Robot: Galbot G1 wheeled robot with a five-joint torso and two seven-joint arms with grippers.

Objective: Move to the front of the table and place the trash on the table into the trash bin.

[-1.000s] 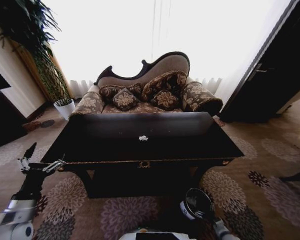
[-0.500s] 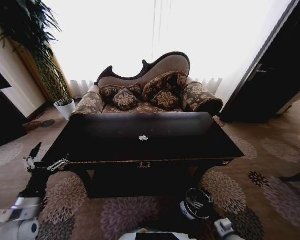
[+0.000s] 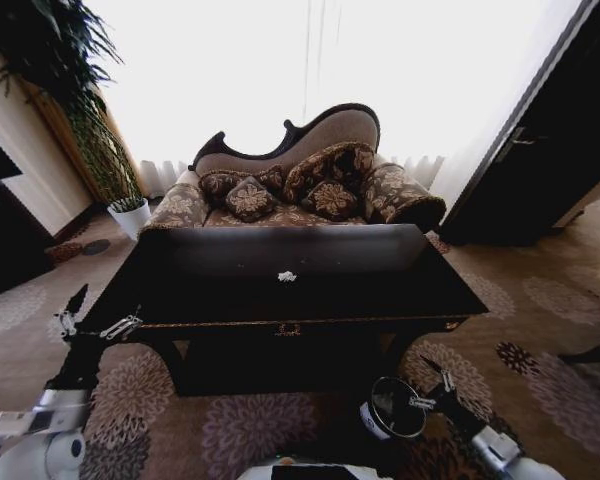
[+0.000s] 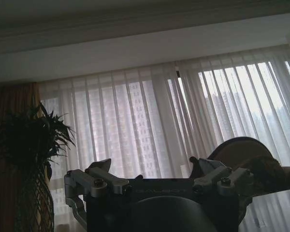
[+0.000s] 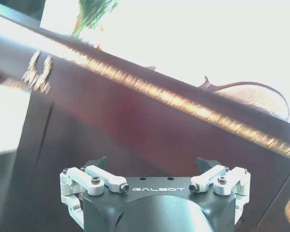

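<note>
Over on the left, raised above table height near the table's front corner, the left gripper (image 3: 90, 312) is held with its fingers spread apart and nothing between them; its wrist view looks up past those parted metal fingers at sheer white curtains and a spiky potted plant (image 4: 31, 159). My read is that it waits outside the table edge, ready to reach in. Move across to the table (image 3: 210, 300) itself, broad and rectangular, glossy black with a thin gold trim line along the front and a small gold emblem (image 3: 288, 329) at the centre, standing square ahead of the robot with a patterned, cushion-heaped sofa (image 3: 300, 185) behind it. Near the middle of the dark top lies one small white paper wad (image 3: 287, 276), crumpled and light, well apart from both grippers; that is the trash I can make out, and no bottle or can is clear to me. Down by the robot's base, just right of centre, stands the trash bin (image 3: 395, 408), a round black cylinder with a white label, sitting on the floral carpet. Right beside its rim hovers the right gripper (image 3: 432, 388), fingers likewise splayed and empty, its wrist view aimed at the gold-trimmed table front.
</note>
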